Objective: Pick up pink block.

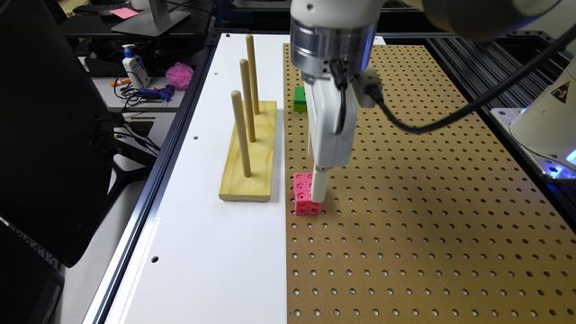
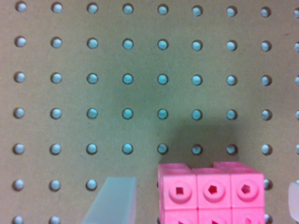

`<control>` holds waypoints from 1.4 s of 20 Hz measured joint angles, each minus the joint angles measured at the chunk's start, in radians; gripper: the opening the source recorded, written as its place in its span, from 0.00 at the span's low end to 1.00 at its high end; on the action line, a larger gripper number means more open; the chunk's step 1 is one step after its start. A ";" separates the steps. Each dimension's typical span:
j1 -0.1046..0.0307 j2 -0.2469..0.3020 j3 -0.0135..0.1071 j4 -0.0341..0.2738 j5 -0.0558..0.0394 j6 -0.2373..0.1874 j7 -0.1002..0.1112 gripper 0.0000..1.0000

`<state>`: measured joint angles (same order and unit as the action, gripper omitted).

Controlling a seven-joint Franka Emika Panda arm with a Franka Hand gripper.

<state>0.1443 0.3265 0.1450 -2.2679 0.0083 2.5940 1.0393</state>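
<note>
Brown pegboard (image 1: 427, 180) covers most of the bench, with a white panel (image 1: 202, 225) along the exterior view's left. On that panel stands a pale wooden base (image 1: 258, 180) with three upright dowels. Near the frame's centre, the pink block (image 1: 303, 194) sits on the pegboard's edge. Still above it, the end effector (image 2: 201, 200) is spread wide: one translucent finger (image 2: 112, 200) stands beside the block with a gap, the other barely shows at the opposite side. A green block (image 1: 299, 99) lies farther back.
</note>
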 joint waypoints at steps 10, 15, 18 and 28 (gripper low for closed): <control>0.004 0.064 0.002 0.020 -0.0004 0.072 0.000 1.00; 0.004 0.071 0.002 0.023 -0.0004 0.072 0.000 1.00; 0.004 0.104 0.002 0.026 -0.0040 0.104 0.003 1.00; 0.003 0.105 0.001 0.026 -0.0041 0.105 0.003 0.00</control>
<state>0.1476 0.4315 0.1459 -2.2424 0.0042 2.6987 1.0426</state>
